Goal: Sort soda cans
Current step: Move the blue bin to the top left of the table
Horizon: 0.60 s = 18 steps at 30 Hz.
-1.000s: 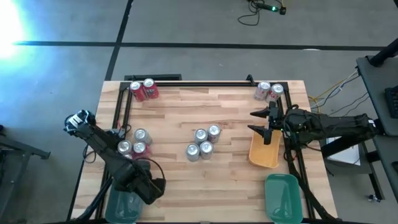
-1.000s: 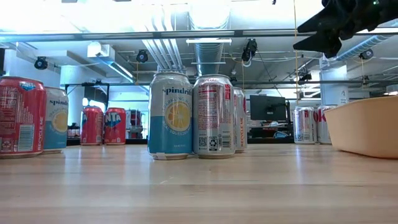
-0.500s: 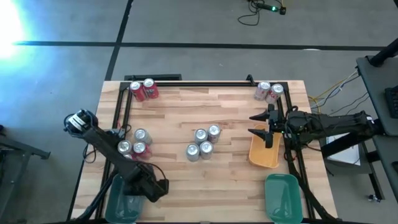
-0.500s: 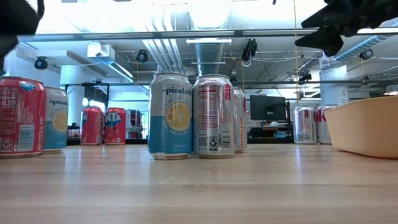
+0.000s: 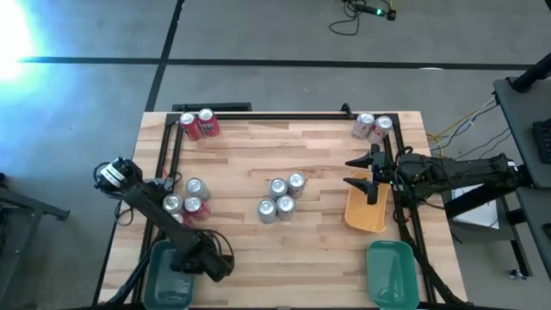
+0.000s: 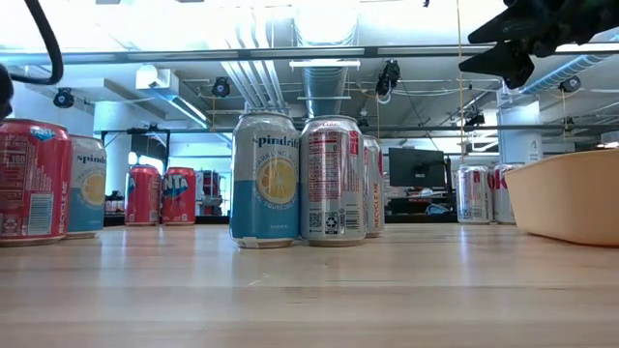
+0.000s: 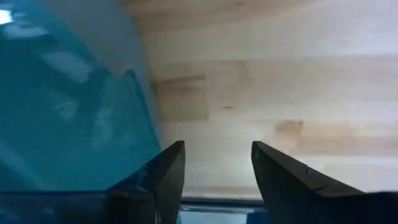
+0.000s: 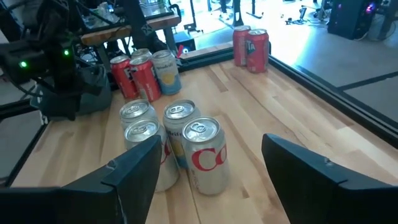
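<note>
Soda cans stand upright on their bases on the wooden table: a cluster of several in the middle (image 5: 280, 198) (image 6: 302, 180) (image 8: 171, 140), four at the left (image 5: 185, 198), two red ones at the far left corner (image 5: 197, 125) and two at the far right corner (image 5: 372, 127). My left gripper (image 5: 215, 265) (image 7: 214, 149) is open near the front edge, beside the right rim of a teal tray (image 5: 168, 280) (image 7: 62, 93), with only bare wood between its fingers. My right gripper (image 5: 351, 170) (image 8: 205, 146) (image 6: 503, 48) is open above the table, over the far end of an orange tray (image 5: 366, 211), facing the middle cluster.
A second teal tray (image 5: 392, 274) lies at the near right. A dark metal frame (image 5: 284, 114) runs along the far edge and down both sides of the table. Bare wood lies between the can groups and along the front middle.
My left gripper has moved toward the table's near edge and a little to the right, alongside the teal tray. My right gripper has kept still and no can has moved.
</note>
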Tool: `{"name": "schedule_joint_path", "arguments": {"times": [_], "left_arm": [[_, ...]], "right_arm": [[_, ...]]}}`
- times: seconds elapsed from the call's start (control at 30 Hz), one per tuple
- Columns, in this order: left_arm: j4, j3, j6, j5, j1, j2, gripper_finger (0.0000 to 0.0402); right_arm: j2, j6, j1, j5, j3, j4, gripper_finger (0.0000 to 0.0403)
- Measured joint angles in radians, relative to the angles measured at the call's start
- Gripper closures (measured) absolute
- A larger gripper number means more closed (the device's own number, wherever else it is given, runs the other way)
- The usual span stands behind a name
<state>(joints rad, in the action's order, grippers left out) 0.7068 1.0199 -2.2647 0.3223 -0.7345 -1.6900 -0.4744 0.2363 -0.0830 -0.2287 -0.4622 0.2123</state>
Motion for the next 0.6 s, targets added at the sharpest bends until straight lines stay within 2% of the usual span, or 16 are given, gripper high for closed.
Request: {"name": "schedule_joint_path", "arguments": {"times": [0.2,0.4,0.6], "left_arm": [[0.049,0.032,-0.030,-0.050,-0.007,0.056,0.0219],[0.116,0.083,-0.040,-0.050,-0.023,0.058,0.0171],[0.058,0.000,-0.137,-0.031,-0.068,0.058,0.0129]], "right_arm": [[0.000,0.028,0.000,-0.001,0.000,0.000,0.0123],[0.000,0.042,0.000,-0.001,0.000,0.001,0.0121],[0.000,0.041,0.000,-0.001,0.000,0.002,0.0126]]}}
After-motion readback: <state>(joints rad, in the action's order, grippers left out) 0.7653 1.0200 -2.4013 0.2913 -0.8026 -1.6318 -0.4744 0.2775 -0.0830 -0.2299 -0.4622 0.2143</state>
